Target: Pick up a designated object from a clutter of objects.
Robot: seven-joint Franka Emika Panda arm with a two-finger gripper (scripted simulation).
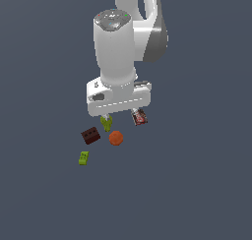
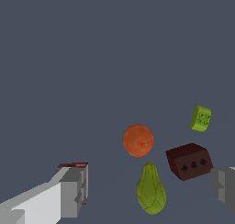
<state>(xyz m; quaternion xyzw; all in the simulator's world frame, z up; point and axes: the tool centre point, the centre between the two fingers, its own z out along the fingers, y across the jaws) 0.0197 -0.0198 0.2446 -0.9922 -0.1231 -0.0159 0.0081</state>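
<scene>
The ball [image 1: 116, 138] [image 2: 137, 140] lies on the dark floor [image 1: 197, 185] [image 2: 92, 58], free of any grip, and everything else sits around it. In the exterior view the brown block [image 1: 90, 135] [image 2: 189, 161] lies just beside the ball toward that view's left, apart from it. The pear [image 1: 106, 122] [image 2: 150, 189] sits near the ball on its far side, partly hidden under the arm's hand, close to the ball but not touching it in the wrist view. The packet [image 1: 140, 117] [image 2: 73, 165] lies farther back from the ball toward the exterior view's right, and one finger [image 2: 69, 191] covers much of it in the wrist view. The green brick [image 1: 83, 158] [image 2: 201, 118] lies beyond the block from the ball, nearer the camera. The gripper [image 1: 120, 117] [image 2: 147, 191] hangs above the pear, behind the ball, its jaws spread wide and holding nothing; the ball lies outside the gap between them.
</scene>
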